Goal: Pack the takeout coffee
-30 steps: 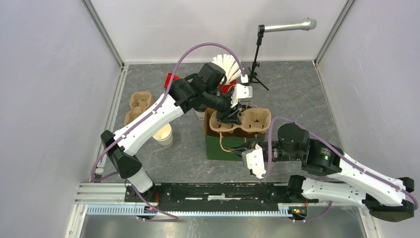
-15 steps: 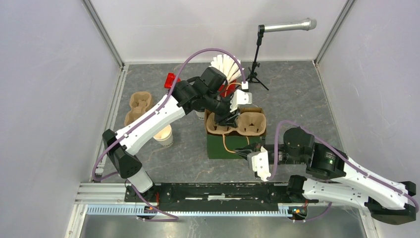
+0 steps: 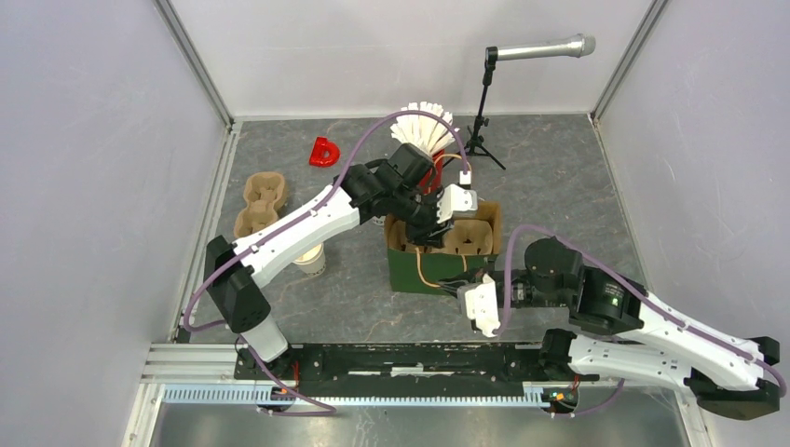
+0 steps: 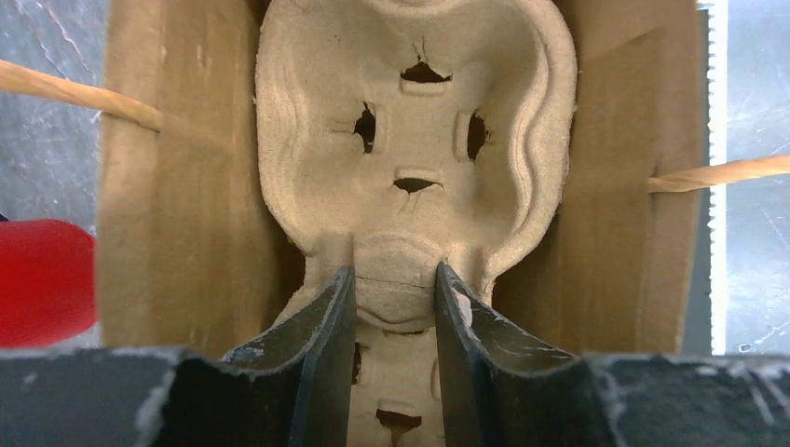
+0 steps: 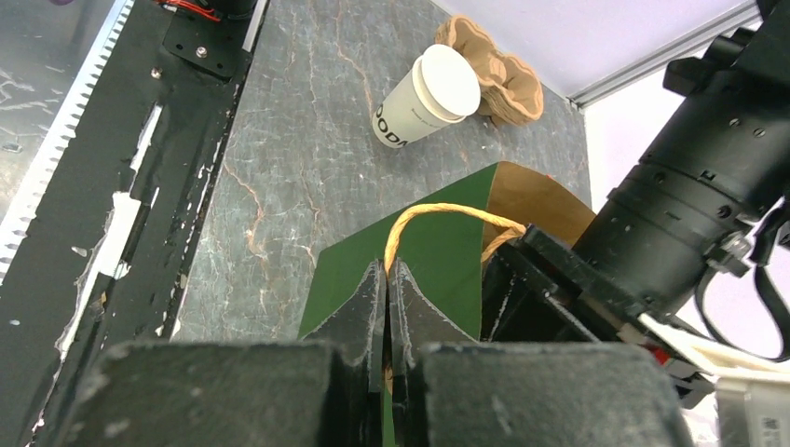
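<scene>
Top external view first: we see one white paper cup [image 3: 310, 260] standing upright on the table [image 3: 559, 186], left of the green bag [image 3: 435, 276] and half hidden under the left arm. The right wrist view shows the same cup [image 5: 424, 101] with dark print on its side, just beside a spare carrier [image 5: 498, 73] of brown pulp. We can partly see a second cup beside the bag's left edge.

Inside the open bag sits a pulp carrier [image 3: 469, 237], its cup wells empty. The left gripper [image 3: 431, 229] reaches down into the bag's mouth. From the left wrist we see the left gripper [image 4: 396, 298] partly closed, its two dark fingers [image 4: 328, 358] clamped on the narrow middle ridge of the carrier [image 4: 410, 112], with the bag's brown inner walls [image 4: 177, 186] on either side.

The right gripper [image 3: 465, 288] is at the bag's near side. In its own view the right gripper [image 5: 387, 284] is fully closed, pinching the twine handle [image 5: 449, 212], which loops up from between the fingertips.

Behind the bag stands a red cup [image 3: 430, 170] fanned with white sticks [image 3: 421, 126].
</scene>
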